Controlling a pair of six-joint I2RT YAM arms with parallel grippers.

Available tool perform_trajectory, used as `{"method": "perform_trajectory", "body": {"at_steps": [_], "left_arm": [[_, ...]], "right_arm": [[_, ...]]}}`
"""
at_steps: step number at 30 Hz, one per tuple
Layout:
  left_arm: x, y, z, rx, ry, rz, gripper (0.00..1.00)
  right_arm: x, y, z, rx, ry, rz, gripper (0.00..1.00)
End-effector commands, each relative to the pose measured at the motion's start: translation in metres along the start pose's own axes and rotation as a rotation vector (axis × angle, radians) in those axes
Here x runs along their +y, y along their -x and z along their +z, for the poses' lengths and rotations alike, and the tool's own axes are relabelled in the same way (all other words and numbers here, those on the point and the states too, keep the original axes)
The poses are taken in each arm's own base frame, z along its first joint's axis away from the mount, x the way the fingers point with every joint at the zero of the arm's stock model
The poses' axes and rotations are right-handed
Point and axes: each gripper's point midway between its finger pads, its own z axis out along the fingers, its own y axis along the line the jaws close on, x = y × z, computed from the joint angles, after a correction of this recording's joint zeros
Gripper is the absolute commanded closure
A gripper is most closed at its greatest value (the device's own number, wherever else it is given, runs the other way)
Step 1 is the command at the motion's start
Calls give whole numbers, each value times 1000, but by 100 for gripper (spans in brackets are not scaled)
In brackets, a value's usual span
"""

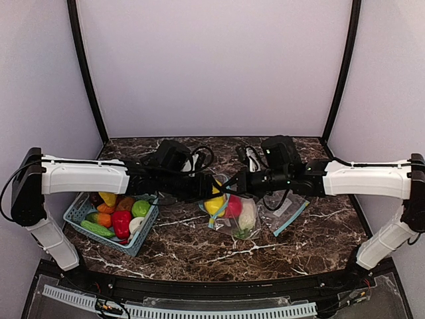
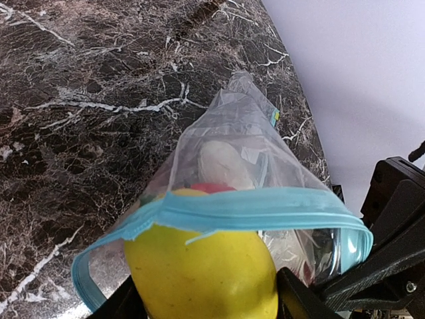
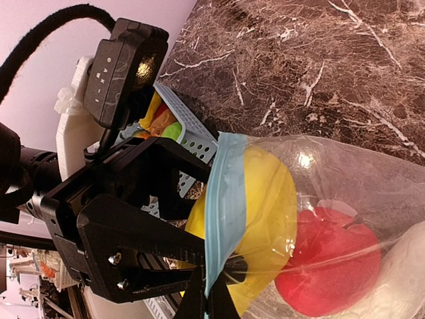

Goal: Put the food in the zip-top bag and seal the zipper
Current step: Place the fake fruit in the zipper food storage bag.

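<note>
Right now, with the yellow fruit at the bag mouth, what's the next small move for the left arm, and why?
Probably push the yellow fruit a little deeper into the zip-top bag before releasing. It sits only halfway past the blue zipper, left jaws around it, while the right jaws pinch the rim open. Let go now and it may roll out.

The black left gripper (image 3: 199, 212) holds a glossy yellow toy fruit (image 3: 265, 199) halfway into a clear blue-zippered plastic bag (image 3: 372, 179).
</note>
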Motion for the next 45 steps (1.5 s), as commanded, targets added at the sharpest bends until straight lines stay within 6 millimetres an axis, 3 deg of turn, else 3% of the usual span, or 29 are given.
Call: {"method": "perform_trajectory", "body": {"at_steps": [1,7,16,23,32,38,43,45], "left_arm": [[-17,7,2,-19,-47,16,56],[-28,16,6,-52,-85,13,56],[-15,30,-34,-211,-18,47,57],[-9,41,-57,-373,-26,129,60],[-21,68,-81,-572,-40,292,60],[-29,70,-76,-510,-28,293,58],[-27,53,-60,-372,-35,214,58],[-21,37,-49,-266,-26,181,58]], "right_arm": [[19,12,3,-32,77,-17,100],[14,8,6,-24,75,1,100],[2,6,-4,-57,25,17,100],[8,4,-1,-39,59,26,100],[15,1,-1,-10,97,40,100],[15,0,1,-2,104,58,100],[17,3,2,-8,108,30,100],[16,3,4,-6,104,19,100]]}}
